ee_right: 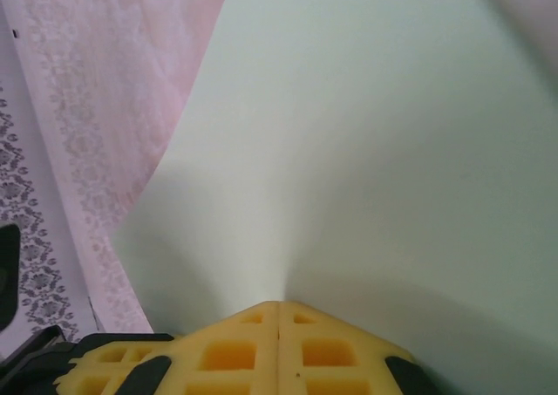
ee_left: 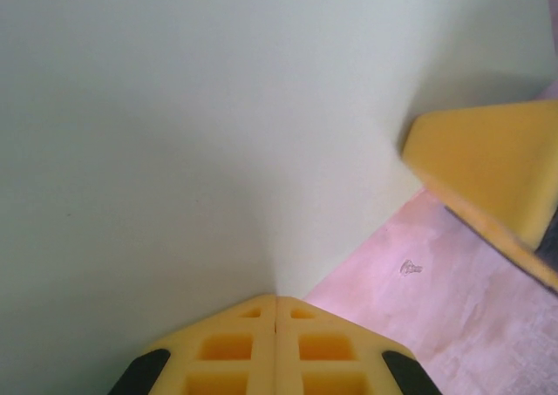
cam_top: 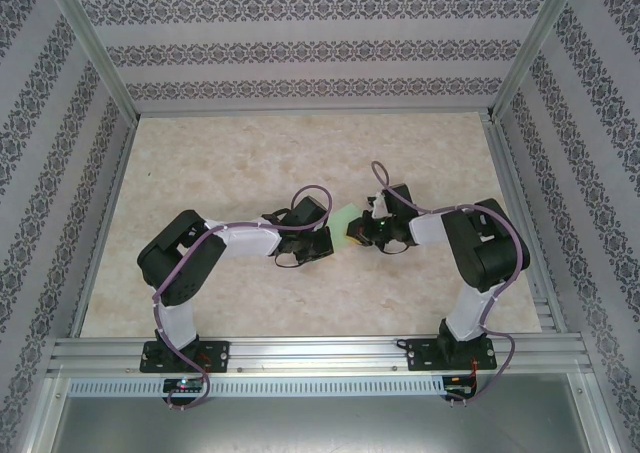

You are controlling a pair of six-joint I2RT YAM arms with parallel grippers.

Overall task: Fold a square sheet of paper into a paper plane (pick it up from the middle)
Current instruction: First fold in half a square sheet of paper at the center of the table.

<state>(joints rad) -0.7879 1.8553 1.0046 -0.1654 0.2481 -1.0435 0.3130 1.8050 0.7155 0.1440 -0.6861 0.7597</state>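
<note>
The pale green square sheet of paper [cam_top: 348, 222] lies between the two grippers on the middle of the table. My left gripper [cam_top: 328, 235] is shut on its left side and my right gripper [cam_top: 366, 229] is shut on its right side. In the left wrist view the paper [ee_left: 200, 133] spreads out from my closed yellow left gripper [ee_left: 276, 299], and a yellow finger of the other gripper [ee_left: 488, 168] shows at the right edge. In the right wrist view the paper [ee_right: 366, 142] spreads out from the pinched right gripper [ee_right: 279, 305]. No paper plane shape shows.
The beige tabletop [cam_top: 250, 163] lies open around both arms. Patterned walls [cam_top: 300, 43] enclose the back and sides, with metal frame posts at the corners and an aluminium rail [cam_top: 320, 358] along the near edge.
</note>
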